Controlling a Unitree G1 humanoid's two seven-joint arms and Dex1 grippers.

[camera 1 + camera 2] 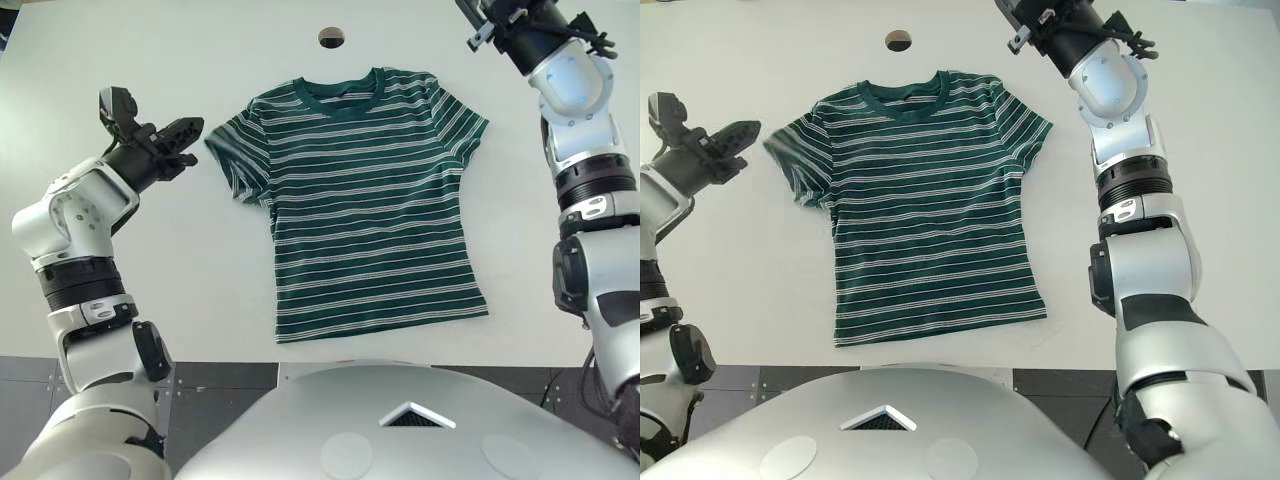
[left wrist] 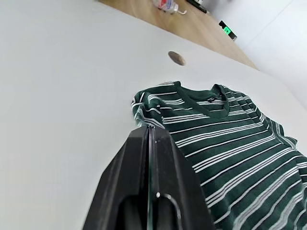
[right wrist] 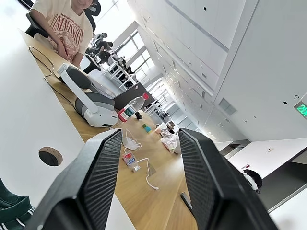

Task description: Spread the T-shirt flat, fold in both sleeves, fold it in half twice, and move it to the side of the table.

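Note:
A dark green T-shirt [image 1: 365, 200] with thin white stripes lies face up on the white table [image 1: 200, 310], collar toward the far edge. Its body is flat. The sleeve on my left [image 1: 235, 165] is a little bunched, while the one on my right [image 1: 462, 125] lies flat. My left gripper [image 1: 190, 128] hovers just left of the bunched sleeve, shut with nothing in it; the left wrist view shows its fingers [image 2: 148, 143] pressed together and pointing at that sleeve [image 2: 144, 108]. My right gripper [image 3: 149, 134] is raised beyond the shirt's far right corner, open and empty.
A round cable hole [image 1: 331, 37] sits in the table just beyond the collar. Bare tabletop lies on both sides of the shirt. The table's front edge [image 1: 200, 362] runs close below the hem. Behind stands a wooden desk [image 3: 144, 201] with bottles and clutter.

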